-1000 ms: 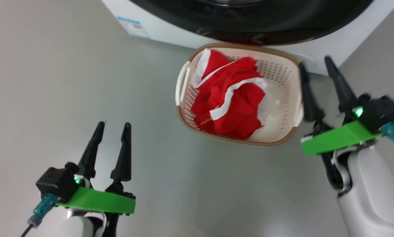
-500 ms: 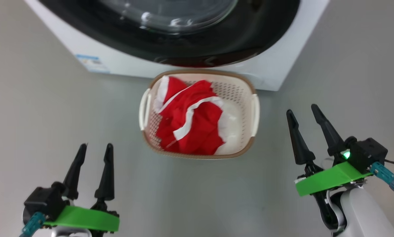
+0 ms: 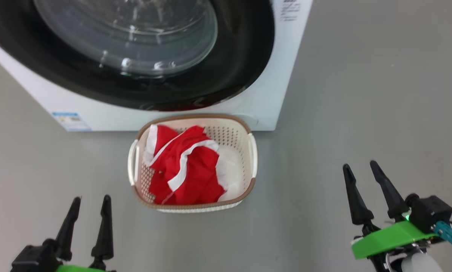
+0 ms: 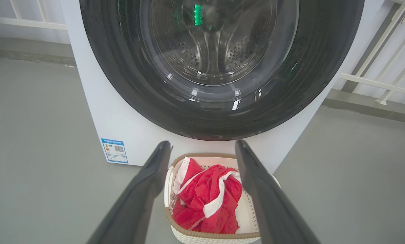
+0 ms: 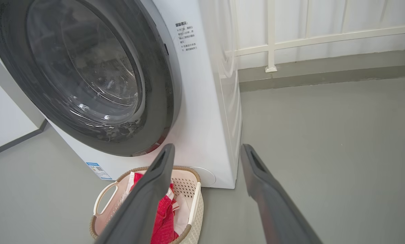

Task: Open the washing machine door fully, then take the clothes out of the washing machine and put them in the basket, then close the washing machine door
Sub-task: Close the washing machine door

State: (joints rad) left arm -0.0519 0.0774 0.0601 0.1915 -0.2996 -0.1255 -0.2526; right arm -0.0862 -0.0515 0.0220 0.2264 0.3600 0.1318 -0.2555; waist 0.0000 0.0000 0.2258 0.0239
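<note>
Head view: red clothes (image 3: 184, 173) heaped in basket (image 3: 249, 181), set on floor (image 3: 343, 94) just before washing machine (image 3: 275, 90), washing machine door (image 3: 245, 56) shut flush against it. Left hand (image 3: 91, 197) low at left, fingers spread, empty. Right hand (image 3: 359, 164) low at right, likewise released, well apart from basket.

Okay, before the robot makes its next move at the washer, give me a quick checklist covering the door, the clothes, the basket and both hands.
1. Washing machine door lies flush against the washing machine front: ok.
2. Door latched: cannot tell.
3. Drum seen through the glass in the left wrist view has no red fabric in it: ok.
4. Clothes lie inside the basket, nothing draped over the rim: ok.
5. Left hand open, empty, apart from the basket: ok.
6. Right hand open, empty, over bare floor: ok.
</note>
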